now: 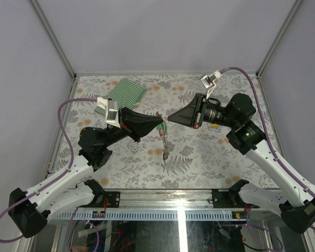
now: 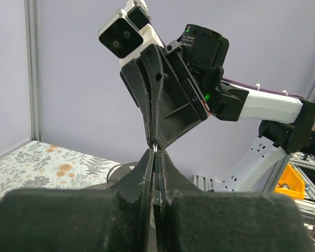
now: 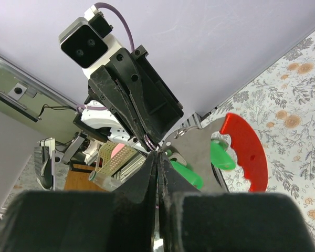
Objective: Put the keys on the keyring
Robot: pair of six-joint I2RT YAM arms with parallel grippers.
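Observation:
My left gripper (image 1: pixel 159 122) and right gripper (image 1: pixel 168 119) meet tip to tip above the middle of the table. The left gripper (image 2: pixel 155 151) is shut on a small silvery coil of the keyring (image 3: pixel 149 142). From that point the bunch hangs down towards the table (image 1: pixel 165 147). In the right wrist view a key's red cap and grey metal head (image 3: pixel 196 153) hang just right of my right gripper (image 3: pixel 157 155). Keys with green tags (image 3: pixel 221 156) (image 3: pixel 186 174) lie against the head. The right gripper is shut; whether it pinches anything is hidden.
A green-and-white striped cloth (image 1: pixel 125 93) lies at the back left of the flowered table (image 1: pixel 210 152). Grey walls with metal posts close in the back and sides. The arm bases sit along the near edge.

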